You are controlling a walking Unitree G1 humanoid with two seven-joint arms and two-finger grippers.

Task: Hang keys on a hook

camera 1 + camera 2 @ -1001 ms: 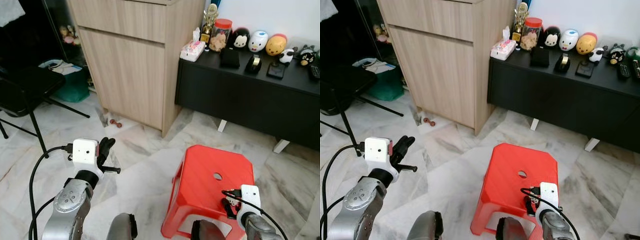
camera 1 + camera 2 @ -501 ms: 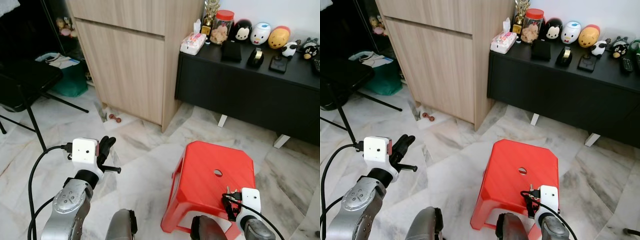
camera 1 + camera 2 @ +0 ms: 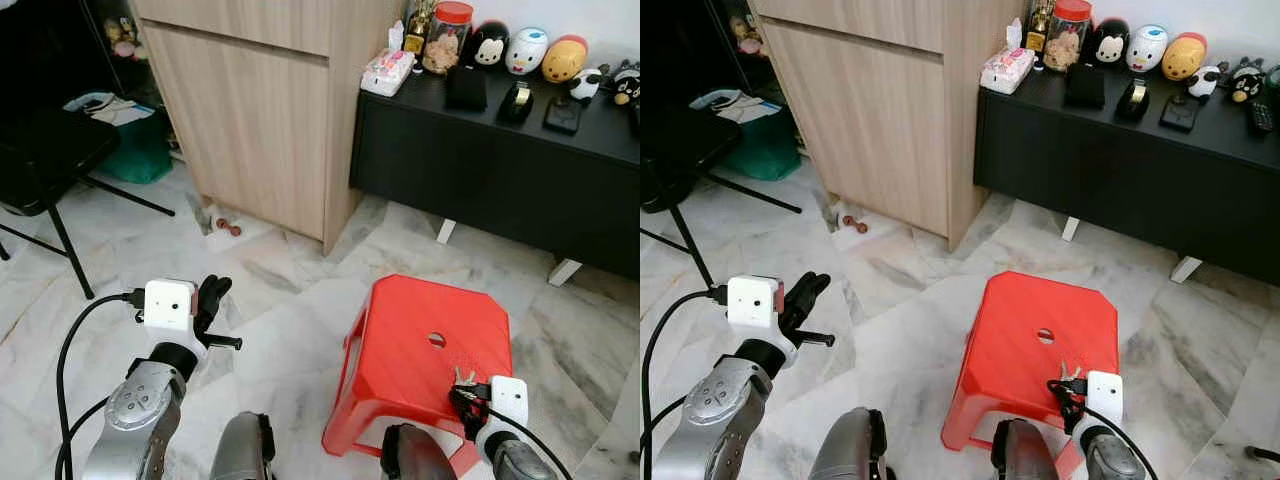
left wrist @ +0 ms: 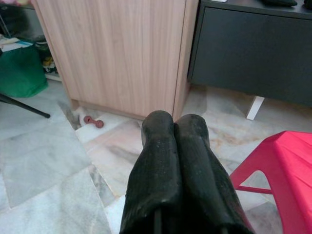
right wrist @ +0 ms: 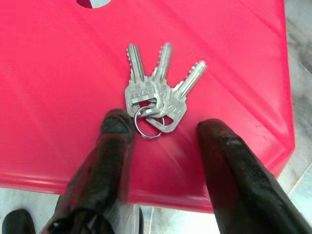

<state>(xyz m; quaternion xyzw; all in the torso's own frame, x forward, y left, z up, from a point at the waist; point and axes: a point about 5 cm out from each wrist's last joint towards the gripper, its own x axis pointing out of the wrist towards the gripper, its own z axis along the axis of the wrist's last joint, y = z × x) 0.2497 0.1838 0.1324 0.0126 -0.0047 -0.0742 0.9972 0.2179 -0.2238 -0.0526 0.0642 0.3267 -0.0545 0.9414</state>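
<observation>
keys (image 5: 155,100) between parted right pincer (image 5: 165,131) fingers

Three keys (image 5: 157,92) on one ring (image 5: 145,124), lying on one red stool (image 3: 425,355); past the stool, one wooden cabinet (image 3: 265,110) and one black sideboard (image 3: 490,170); on the sideboard, one jar (image 3: 447,38); left of the stool, one folding chair (image 3: 45,165).

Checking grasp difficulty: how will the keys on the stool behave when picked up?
The keys lie flat and thin on the smooth stool, so they may slide. Loose on one ring, they will probably dangle. The right pincer is open.
</observation>
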